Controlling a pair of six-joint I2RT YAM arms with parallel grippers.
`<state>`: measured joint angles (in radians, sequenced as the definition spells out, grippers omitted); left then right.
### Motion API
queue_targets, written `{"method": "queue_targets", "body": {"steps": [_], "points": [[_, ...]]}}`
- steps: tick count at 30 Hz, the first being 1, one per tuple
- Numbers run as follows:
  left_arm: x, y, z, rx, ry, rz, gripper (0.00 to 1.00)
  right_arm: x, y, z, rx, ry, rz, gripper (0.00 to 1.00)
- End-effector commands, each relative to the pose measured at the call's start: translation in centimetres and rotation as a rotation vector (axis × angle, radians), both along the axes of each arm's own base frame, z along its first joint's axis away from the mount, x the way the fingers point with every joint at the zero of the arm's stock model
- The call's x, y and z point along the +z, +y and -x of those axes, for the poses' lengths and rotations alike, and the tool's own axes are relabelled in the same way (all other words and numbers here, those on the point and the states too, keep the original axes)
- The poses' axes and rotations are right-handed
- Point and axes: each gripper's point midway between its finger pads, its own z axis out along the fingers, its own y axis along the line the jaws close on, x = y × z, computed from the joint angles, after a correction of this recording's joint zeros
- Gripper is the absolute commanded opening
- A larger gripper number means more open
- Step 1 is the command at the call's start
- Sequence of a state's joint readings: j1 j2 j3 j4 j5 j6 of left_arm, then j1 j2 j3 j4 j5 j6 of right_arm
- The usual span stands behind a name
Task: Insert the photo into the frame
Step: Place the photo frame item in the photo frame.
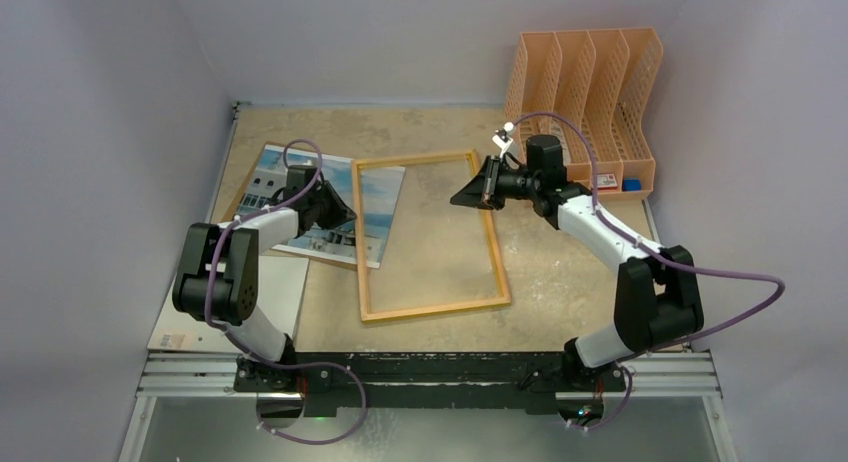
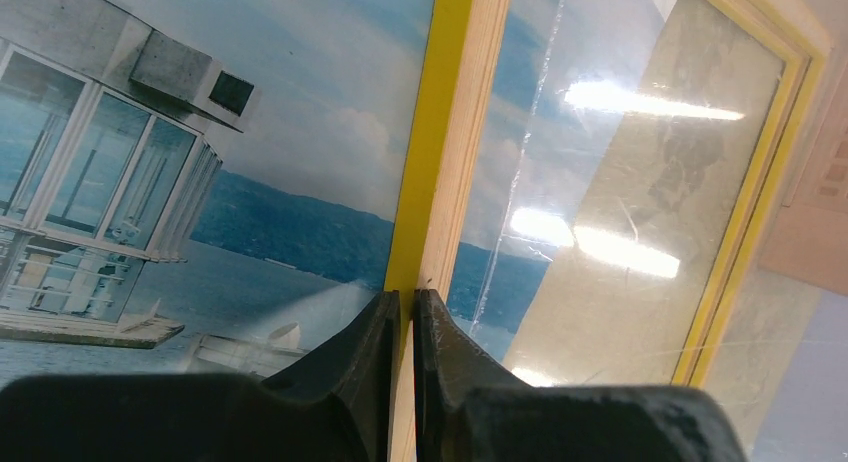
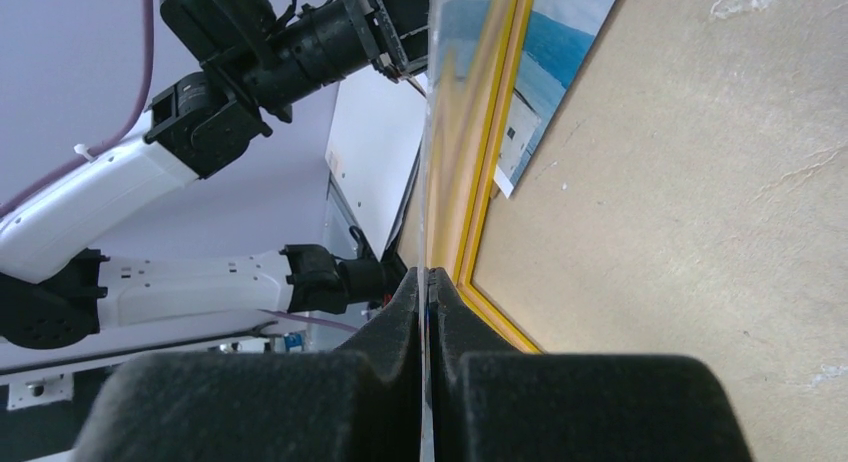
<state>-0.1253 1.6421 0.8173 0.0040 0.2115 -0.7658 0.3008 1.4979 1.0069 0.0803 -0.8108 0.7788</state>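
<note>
Down in the lower left, a blank white panel [image 1: 285, 292] lies flat under the left arm. Just above it is the photo [image 1: 268, 187], picture side up on the table [image 1: 560, 272], in the left half of the scene and not inside the frame [image 1: 435, 307]. Only its right strip runs under the frame's left rail, so in the left wrist view some sky and sea show through the clear pane [image 2: 600, 182].

The left gripper [image 1: 350, 218] sits right on that left rail, where it crosses the photo. Its fingers [image 2: 365, 332] are nearly together and clamp the yellow-and-wood rail between them.

The frame fills the middle of the table, its longer sides running from near to far, tilted a little.

The right gripper [image 1: 460, 196] comes in over the frame's upper right part. Its fingers [image 3: 455, 312] are pressed tight on a thin clear edge that looks like the pane, seen edge-on in the right wrist view.

A peach rack [image 1: 585, 92] stands in the upper right corner, well apart from the frame.
</note>
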Motion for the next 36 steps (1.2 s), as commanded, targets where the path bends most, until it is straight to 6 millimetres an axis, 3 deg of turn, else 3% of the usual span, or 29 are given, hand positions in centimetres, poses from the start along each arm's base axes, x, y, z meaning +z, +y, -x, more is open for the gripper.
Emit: {"method": "queue_targets", "body": {"steps": [1, 12, 29, 36], "points": [[1.4, 0.9, -1.3, 0.017, -0.057, -0.054, 0.13, 1.3, -0.1, 0.6, 0.007, -0.002, -0.036, 0.0], [0.7, 0.9, -1.0, 0.015, -0.039, -0.052, 0.14, 0.1, 0.0, 0.0, 0.03, -0.028, -0.018, 0.0], [0.5, 0.7, -0.9, 0.011, -0.031, -0.046, 0.13, 0.0, 0.3, -0.1, 0.059, -0.056, -0.035, 0.0], [0.3, 0.7, -0.8, 0.008, -0.025, -0.043, 0.13, -1.4, 0.4, -0.3, 0.077, -0.043, -0.017, 0.0]]}}
